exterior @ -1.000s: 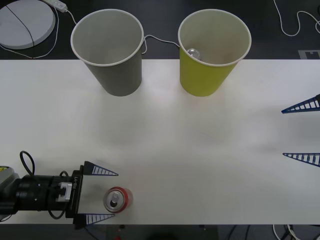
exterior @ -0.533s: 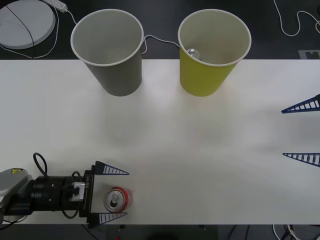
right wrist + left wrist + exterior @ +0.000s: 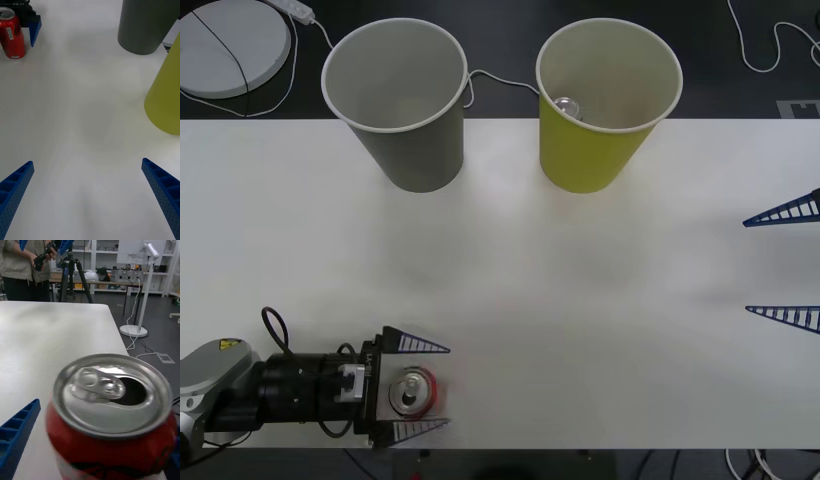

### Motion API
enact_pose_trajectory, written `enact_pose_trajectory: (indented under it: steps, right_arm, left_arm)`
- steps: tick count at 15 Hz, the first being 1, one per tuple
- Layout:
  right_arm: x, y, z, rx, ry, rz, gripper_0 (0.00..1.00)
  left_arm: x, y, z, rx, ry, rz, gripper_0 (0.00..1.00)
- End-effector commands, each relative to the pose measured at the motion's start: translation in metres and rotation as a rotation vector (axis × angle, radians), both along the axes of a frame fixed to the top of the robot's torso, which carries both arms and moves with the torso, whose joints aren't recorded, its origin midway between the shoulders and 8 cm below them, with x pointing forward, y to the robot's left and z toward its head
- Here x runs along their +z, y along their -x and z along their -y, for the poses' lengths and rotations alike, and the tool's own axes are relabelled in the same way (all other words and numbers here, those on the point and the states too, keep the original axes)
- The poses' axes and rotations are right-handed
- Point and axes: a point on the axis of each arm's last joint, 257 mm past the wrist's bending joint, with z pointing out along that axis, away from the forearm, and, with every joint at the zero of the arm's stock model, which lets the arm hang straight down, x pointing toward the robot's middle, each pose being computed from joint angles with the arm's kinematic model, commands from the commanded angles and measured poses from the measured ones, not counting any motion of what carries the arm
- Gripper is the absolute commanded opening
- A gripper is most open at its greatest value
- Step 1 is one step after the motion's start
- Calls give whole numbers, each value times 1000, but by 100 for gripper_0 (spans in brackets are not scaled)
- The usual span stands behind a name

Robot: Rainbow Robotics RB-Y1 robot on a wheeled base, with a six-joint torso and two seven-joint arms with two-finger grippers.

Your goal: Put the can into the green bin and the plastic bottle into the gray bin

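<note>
The red can (image 3: 412, 392) with a silver top stands upright near the table's front edge at the left. My left gripper (image 3: 418, 387) is open, with one blue finger on each side of the can and a gap only to the back one. The can (image 3: 112, 408) is very close in the left wrist view, beside one finger (image 3: 17, 433). The gray bin (image 3: 395, 100) and the green bin (image 3: 605, 105) stand at the back. My right gripper (image 3: 788, 265) waits open at the right edge. From the right wrist I see the can (image 3: 11, 33), gray bin (image 3: 144, 26) and green bin (image 3: 165, 97). The plastic bottle is out of view.
Another can's silver top (image 3: 567, 106) lies inside the green bin. A white round disc (image 3: 230, 45) and cables lie on the dark floor behind the table. The table's front edge (image 3: 510, 448) runs just below the red can.
My left gripper has slid to the right along the front edge until its fingers straddle the can. The can has shifted slightly toward the back, and the right arm has stayed put.
</note>
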Motion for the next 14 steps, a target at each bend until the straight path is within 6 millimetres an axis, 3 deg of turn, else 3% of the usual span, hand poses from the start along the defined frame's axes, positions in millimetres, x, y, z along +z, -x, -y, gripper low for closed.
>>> enact_pose_trajectory:
  steps: [1, 8, 14]
  right_arm:
    - [0, 0, 0, 0, 0, 0, 100]
    - [0, 0, 0, 0, 0, 0, 100]
    - [0, 0, 0, 0, 0, 0, 100]
  left_arm:
    - [2, -2, 1, 6, 6, -3, 0]
    - [6, -10, -4, 28, 12, -2, 0]
    - [25, -38, -22, 89, -8, -43, 0]
